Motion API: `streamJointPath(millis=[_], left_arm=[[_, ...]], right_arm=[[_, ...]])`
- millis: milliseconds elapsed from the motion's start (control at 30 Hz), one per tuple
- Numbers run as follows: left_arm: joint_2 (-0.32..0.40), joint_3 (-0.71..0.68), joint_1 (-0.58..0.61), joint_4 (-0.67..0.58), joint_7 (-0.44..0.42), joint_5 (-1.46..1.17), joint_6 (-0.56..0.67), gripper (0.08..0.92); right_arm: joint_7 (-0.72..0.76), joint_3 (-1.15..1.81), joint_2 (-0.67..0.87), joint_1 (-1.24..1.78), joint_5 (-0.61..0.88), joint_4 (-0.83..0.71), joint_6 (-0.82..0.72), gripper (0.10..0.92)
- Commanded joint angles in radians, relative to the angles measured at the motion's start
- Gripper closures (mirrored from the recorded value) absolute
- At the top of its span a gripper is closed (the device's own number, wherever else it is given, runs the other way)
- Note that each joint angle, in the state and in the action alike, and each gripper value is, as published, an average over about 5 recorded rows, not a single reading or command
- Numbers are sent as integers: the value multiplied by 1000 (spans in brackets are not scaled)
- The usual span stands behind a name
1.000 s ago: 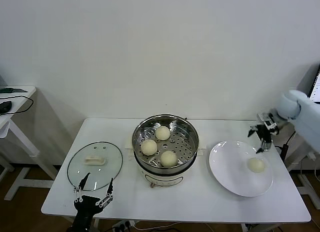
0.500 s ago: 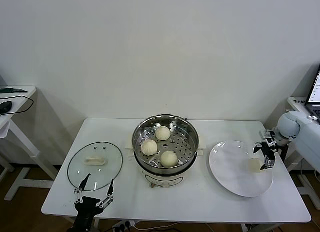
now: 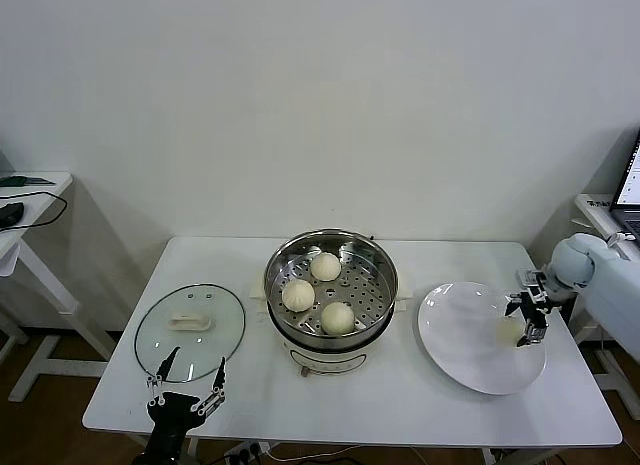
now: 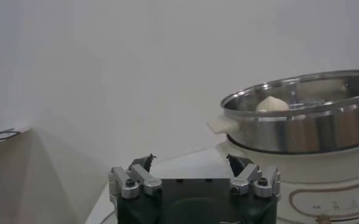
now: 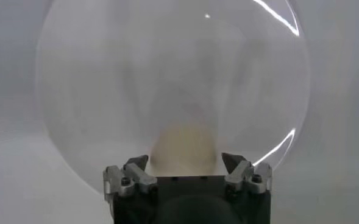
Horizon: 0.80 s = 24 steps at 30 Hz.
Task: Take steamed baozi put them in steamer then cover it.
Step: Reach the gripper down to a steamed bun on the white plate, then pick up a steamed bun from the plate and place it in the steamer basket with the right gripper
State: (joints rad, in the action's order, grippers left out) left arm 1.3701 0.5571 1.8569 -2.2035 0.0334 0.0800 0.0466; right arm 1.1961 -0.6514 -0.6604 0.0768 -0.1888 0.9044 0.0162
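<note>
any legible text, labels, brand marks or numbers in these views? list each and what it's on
None readable.
The steamer has faint printed markings on the front of its cream body, seen in the left wrist view: too blurred to read.
Nothing printed on the plate or the glass lid.

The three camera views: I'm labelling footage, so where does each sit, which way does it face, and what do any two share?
Head view: above the table, looking forward and down at steamer, glass lid, plate; both tools show, left tool, right tool.
Left wrist view: low at the table edge, facing the steamer; left tool open.
Right wrist view: above the plate, facing the last baozi; right tool straddles it.
Shared: head and left wrist views show the steamer.
</note>
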Motion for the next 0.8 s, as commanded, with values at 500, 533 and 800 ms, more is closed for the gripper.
streamJointPath(millis=[500, 533, 800], left_arm=[[-9, -15, -17, -12, 1, -10, -9, 177], [-9, -15, -18, -13, 2, -10, -9, 177], [-14, -9, -15, -19, 4, -10, -10, 177]], right_arm=[[277, -387, -30, -603, 329, 242, -43, 394], [284, -404, -54, -641, 352, 248, -54, 394], [239, -599, -257, -859, 595, 317, -155, 397]])
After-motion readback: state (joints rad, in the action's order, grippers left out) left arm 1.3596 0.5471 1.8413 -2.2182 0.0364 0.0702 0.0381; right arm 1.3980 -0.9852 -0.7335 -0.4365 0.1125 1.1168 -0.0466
